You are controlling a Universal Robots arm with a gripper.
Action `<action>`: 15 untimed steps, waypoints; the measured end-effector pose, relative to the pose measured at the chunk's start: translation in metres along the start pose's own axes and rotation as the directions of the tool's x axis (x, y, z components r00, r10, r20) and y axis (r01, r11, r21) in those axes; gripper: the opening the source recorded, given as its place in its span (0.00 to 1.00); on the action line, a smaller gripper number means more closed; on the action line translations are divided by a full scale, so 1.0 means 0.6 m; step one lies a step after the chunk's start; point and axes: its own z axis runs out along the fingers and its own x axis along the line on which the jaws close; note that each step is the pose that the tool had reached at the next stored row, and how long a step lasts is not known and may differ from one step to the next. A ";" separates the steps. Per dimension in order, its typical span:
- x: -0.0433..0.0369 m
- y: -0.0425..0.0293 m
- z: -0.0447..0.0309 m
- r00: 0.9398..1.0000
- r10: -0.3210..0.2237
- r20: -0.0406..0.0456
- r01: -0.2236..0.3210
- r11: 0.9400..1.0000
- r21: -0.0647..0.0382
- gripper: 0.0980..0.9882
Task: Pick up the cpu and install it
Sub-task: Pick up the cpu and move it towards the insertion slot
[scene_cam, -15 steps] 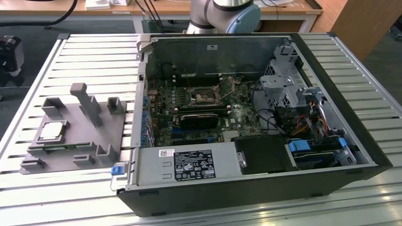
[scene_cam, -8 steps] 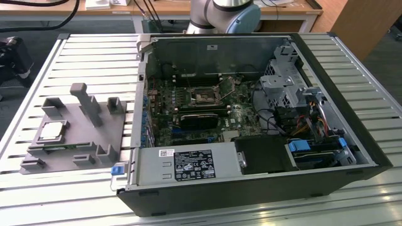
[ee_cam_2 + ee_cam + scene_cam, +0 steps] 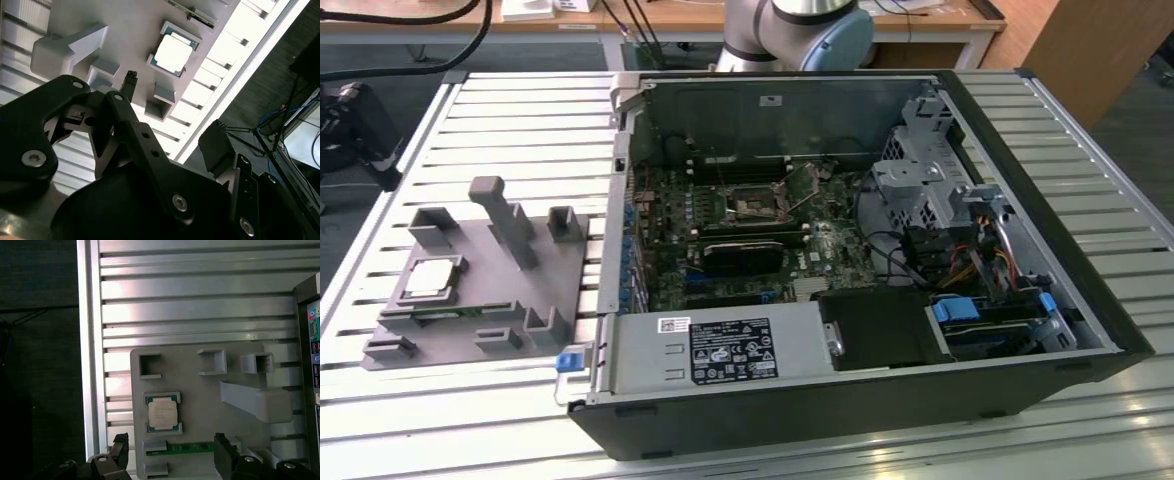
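The cpu (image 3: 431,280) is a small silvery square chip lying flat in a pocket of the grey tray (image 3: 464,245), at the exterior view's left. Both wrist views look down on the cpu (image 3: 163,413) (image 3: 173,52) in its pocket. My gripper (image 3: 171,454) hovers above the tray (image 3: 200,405), open, its two dark fingers wide apart with nothing between them. One fingertip (image 3: 131,80) points toward the tray near the cpu. The square metal-framed socket (image 3: 754,203) sits on the motherboard inside the open computer case (image 3: 854,250).
A green-edged RAM stick (image 3: 187,447) lies in a slot of the tray beside the cpu. A tall grey post rises from the tray. The case stands on a slatted metal table (image 3: 520,110), whose edge (image 3: 87,365) runs close to the tray.
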 end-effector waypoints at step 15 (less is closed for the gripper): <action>0.001 -0.001 0.016 1.000 0.000 0.000 0.000 1.000 0.000 0.76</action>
